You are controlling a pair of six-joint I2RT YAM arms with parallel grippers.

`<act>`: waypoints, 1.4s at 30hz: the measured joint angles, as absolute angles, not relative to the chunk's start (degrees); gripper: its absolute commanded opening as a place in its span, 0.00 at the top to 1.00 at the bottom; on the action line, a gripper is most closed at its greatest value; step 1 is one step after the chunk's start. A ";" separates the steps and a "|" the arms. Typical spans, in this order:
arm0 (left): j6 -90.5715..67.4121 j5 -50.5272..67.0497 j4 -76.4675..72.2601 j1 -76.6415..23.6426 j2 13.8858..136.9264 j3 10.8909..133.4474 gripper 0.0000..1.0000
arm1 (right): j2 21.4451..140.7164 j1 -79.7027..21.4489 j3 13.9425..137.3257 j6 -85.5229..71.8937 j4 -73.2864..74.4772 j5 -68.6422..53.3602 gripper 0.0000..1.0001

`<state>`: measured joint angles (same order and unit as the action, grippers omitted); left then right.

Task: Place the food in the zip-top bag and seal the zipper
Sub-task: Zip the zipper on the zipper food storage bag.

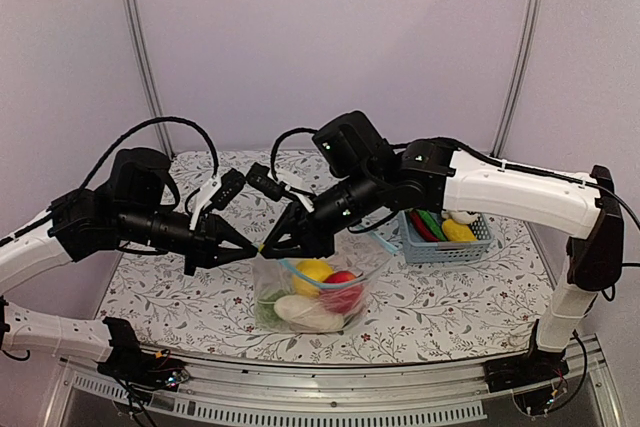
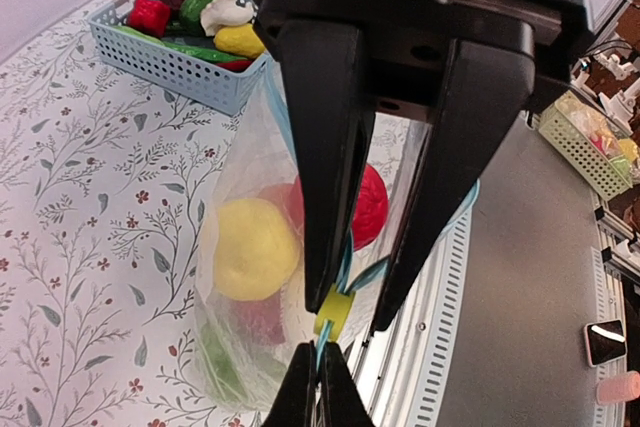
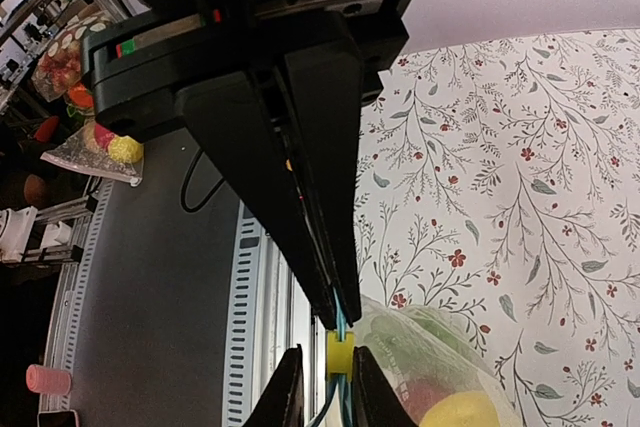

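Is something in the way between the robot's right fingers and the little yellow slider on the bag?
No, nothing visible. The yellow slider sits right between the right fingers. The left fingers pinch the blue zipper strip just beside the slider, not blocking it.

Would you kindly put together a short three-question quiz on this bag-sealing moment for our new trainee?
1. True or false: the zip-top bag is empty.
2. What does the left gripper pinch? A the zipper; B a cloth; C nothing at all.
3. What colour is the slider between the right gripper's fingers?

Key: 1 false; 2 A; 3 yellow.
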<state>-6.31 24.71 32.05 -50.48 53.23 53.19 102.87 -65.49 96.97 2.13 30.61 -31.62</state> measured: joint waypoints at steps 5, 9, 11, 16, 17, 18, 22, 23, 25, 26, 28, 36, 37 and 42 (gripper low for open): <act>-6.28 24.75 32.05 -50.43 53.23 53.19 1.00 | 102.98 -65.52 97.01 1.43 30.44 -31.20 0.90; -6.31 24.77 32.05 -50.43 53.23 53.19 1.00 | 103.00 -65.56 97.01 0.99 30.37 -30.46 0.97; -6.31 24.69 32.05 -50.43 53.21 53.19 1.00 | 103.00 -65.58 97.01 0.82 30.35 -30.17 1.00; -6.28 23.90 32.08 -50.30 52.99 53.17 1.00 | 103.00 -65.71 97.01 0.80 29.87 -29.02 1.00; -6.31 23.68 32.08 -50.26 52.93 53.17 1.00 | 103.00 -65.73 96.99 0.80 29.69 -28.80 1.00; -6.31 23.42 32.08 -50.22 52.84 53.17 1.00 | 102.98 -65.73 96.88 0.80 29.39 -28.53 1.00; -6.46 22.11 32.08 -50.04 52.60 53.06 1.00 | 102.69 -65.93 96.01 0.84 27.97 -27.11 1.00; -6.52 21.76 32.05 -49.95 52.56 53.01 1.00 | 102.54 -66.02 95.77 0.86 27.73 -26.72 1.00; -6.68 21.54 31.92 -49.82 52.49 52.97 1.00 | 102.28 -66.19 95.50 0.95 27.49 -25.87 1.00; -6.72 21.50 31.81 -49.76 52.47 52.97 1.00 | 102.17 -66.28 95.44 1.04 27.44 -25.47 1.00; -6.85 21.37 31.44 -49.58 52.45 52.97 1.00 | 101.75 -66.37 95.24 1.32 27.49 -24.47 1.00; -7.18 21.41 29.63 -48.64 52.42 52.95 1.00 | 100.12 -66.37 95.13 2.92 29.06 -21.39 1.00; -7.20 21.45 29.39 -48.56 52.42 52.95 1.00 | 99.92 -66.37 95.07 3.07 29.21 -21.12 1.00; -7.40 21.47 29.10 -47.88 52.36 52.86 1.00 | 99.26 -66.37 94.50 3.75 29.76 -19.97 1.00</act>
